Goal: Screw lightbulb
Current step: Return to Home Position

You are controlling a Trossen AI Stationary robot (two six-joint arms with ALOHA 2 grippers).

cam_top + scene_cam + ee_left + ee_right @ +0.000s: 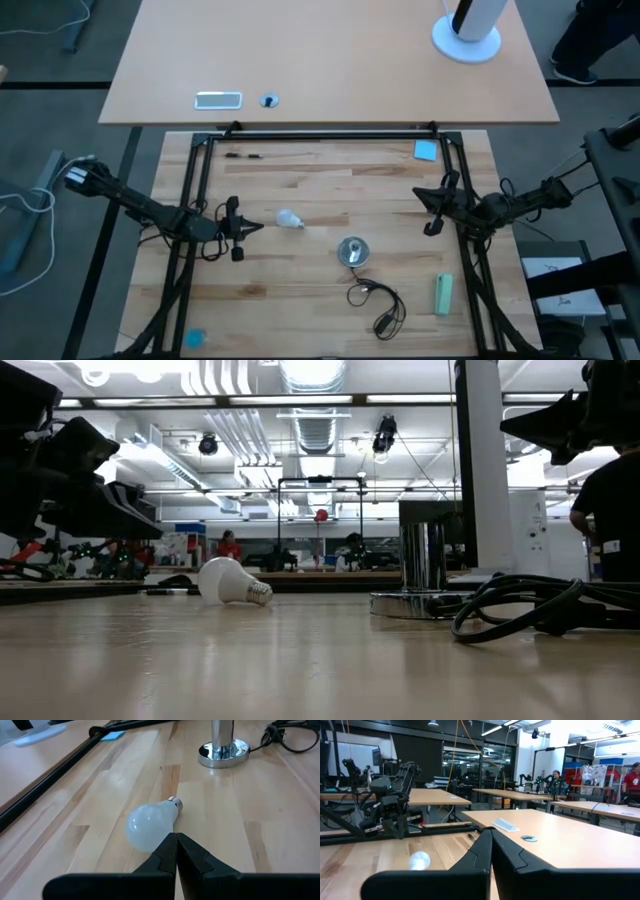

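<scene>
The white frosted lightbulb (pixel 289 219) lies on its side on the wooden table, its screw base (pixel 176 803) pointing toward the socket; it also shows in the low view (pixel 232 582). The round silver socket (pixel 352 251) stands right of it, its upright post (pixel 223 740) in the left wrist view and its black cord (pixel 378 303) trailing toward the near edge. My left gripper (pixel 258 228) is shut and empty, just left of the bulb (pixel 176 836). My right gripper (pixel 430 210) is shut and empty, at the table's right side (pixel 491 832).
A pale green block (pixel 443 293) lies near the right front. A blue note (pixel 426 150) lies at the far right, a small dark pen-like thing (pixel 244 155) at the far left. A black frame (pixel 320 133) borders the table. People show in the room behind.
</scene>
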